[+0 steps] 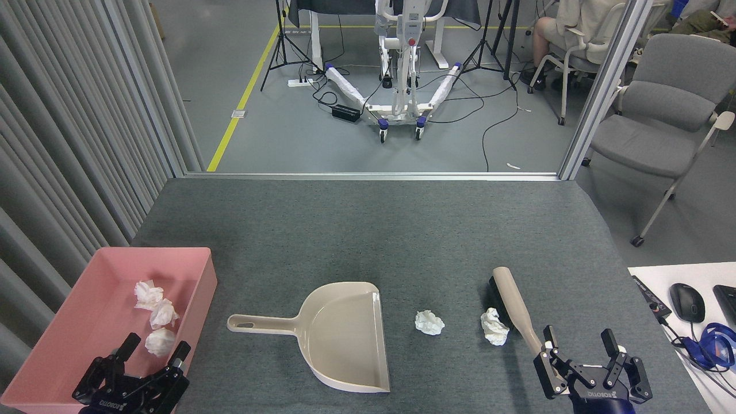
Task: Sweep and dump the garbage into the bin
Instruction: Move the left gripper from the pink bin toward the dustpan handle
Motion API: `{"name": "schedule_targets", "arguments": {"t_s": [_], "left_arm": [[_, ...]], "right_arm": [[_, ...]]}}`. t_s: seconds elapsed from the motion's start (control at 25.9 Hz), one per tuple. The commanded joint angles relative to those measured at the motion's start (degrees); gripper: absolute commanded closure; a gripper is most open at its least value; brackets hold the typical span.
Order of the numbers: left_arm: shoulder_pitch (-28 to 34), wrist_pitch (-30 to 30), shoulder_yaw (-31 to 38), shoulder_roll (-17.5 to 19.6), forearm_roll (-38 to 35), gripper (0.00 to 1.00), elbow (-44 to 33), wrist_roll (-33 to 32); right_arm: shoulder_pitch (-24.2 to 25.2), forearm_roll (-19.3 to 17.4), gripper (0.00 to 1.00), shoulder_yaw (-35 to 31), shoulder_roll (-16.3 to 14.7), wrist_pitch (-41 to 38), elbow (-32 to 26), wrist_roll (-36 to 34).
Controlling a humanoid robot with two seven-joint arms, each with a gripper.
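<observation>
Two white wads of garbage lie on the grey tabletop, one [429, 322] just right of the beige dustpan [345, 336], the other [494, 326] against the brush [513, 303]. The brush has a beige handle and dark bristles at its far end. The pink bin [192, 276] stands at the front left with three more wads [160, 341] in it. My left gripper [154, 349] hangs open over the bin's near right part, holding nothing. My right gripper [579, 344] is open at the front right; the brush handle's near end lies beside its left finger [548, 340], not between the fingers.
A white desk [650, 276] with a mouse [686, 302] and blue cables [713, 345] adjoins the table on the right. Grey curtain folds [69, 144] line the left side. A grey chair [661, 121] stands on the floor beyond the table's far right corner.
</observation>
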Motion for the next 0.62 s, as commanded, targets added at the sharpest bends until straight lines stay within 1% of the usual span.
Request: {"name": "schedule_targets", "arguments": {"t_s": [0.0, 0.19, 0.58], "left_arm": [[0.0, 0.0, 0.8, -1.5, -0.3, 0.0, -1.3, -0.2], [-0.3, -0.1, 2.8, -2.7, 0.4, 0.0, -2.4, -0.2], [-0.2, 0.5, 3.6, -2.7, 0.5, 0.0, -2.7, -0.5]], "right_arm": [[0.1, 0.0, 0.02, 0.1, -0.1, 0.0, 0.0, 0.0], [0.1, 0.0, 0.02, 0.1, -0.2, 0.0, 0.0, 0.0], [0.7, 0.0, 0.02, 0.0, -0.1, 0.0, -0.3, 0.0]]}}
